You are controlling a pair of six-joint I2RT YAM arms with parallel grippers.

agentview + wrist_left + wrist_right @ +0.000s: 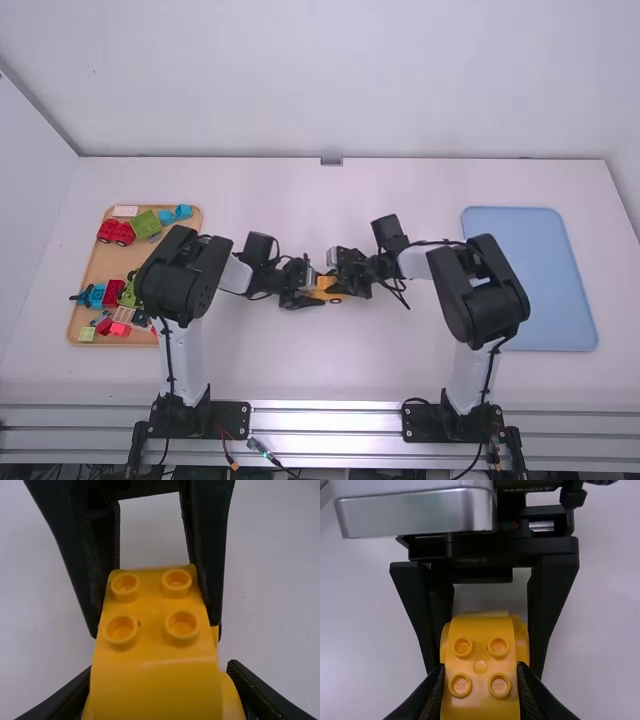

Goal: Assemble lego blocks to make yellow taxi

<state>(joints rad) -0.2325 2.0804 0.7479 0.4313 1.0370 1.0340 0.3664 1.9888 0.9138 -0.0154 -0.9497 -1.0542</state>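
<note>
High view: yellow taxi blocks [327,284] pinched from both sides over the middle of the surface [320,365]

In the high view the yellow taxi blocks sit between the two arms, with the wooden tray [102,268] off to the left and the blue tray [530,280] to the right. The right wrist view shows the left gripper [485,669] with a finger against each flank of the yellow taxi blocks. In the left wrist view the right gripper [154,630] likewise pinches them from two sides.

The blocks look like hard, smooth plastic: probably light, stiff and not easily broken, though the glossy, rounded parts may slide under a weak pinch. The studs [181,624] on top are small knobs and would make a poor grip; the upright side walls [522,642] offer a better one, held low and square so that the studs stay free.

With two grippers on so small a thing, the likely trouble is uneven pull, which could twist a seam open or skew the blocks. If they are to be pressed together, the push should run straight along the studs, with both pinches firm. Whether they are fully seated, I cannot tell.
</note>
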